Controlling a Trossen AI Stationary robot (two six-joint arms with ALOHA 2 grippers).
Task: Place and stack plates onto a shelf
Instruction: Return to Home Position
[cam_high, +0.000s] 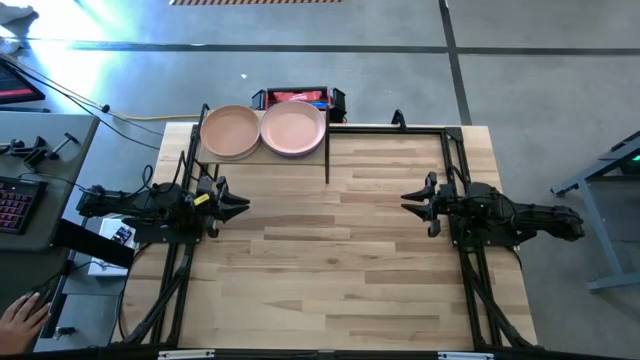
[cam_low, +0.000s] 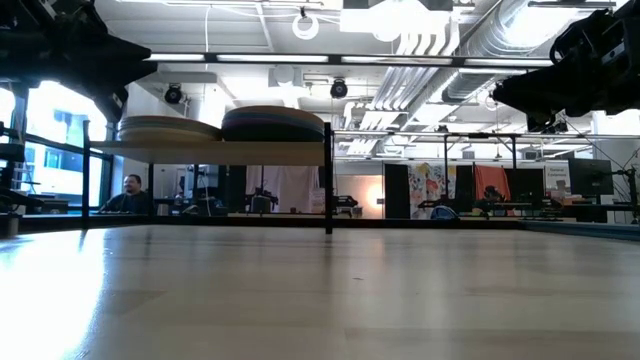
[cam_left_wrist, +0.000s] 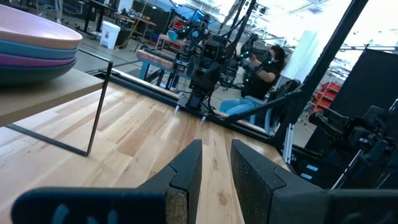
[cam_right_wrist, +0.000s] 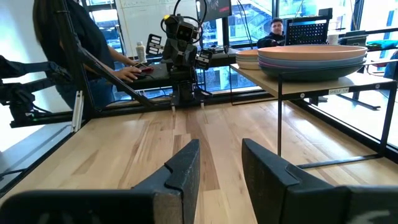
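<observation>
The left end effector (cam_high: 238, 205) hovers over the left side of the light-wood counter (cam_high: 330, 260), fingers narrowly parted and empty. On the raised light-wood shelf (cam_low: 200, 153) at the back stand two stacks, one topped by a round peach-brown plate (cam_high: 230, 131), the other just beside it by a round salmon-pink plate (cam_high: 293, 129). The right end effector (cam_high: 410, 200) hovers over the right side, also narrowly parted and empty.

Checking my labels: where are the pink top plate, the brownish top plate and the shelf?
pink top plate (cam_high: 293, 128), high view, the plate's centre.
brownish top plate (cam_high: 229, 130), high view, the plate's centre.
shelf (cam_low: 200, 152), low view, the board's front edge.

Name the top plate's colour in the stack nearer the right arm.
Salmon pink plate; high view shows it best.
</observation>
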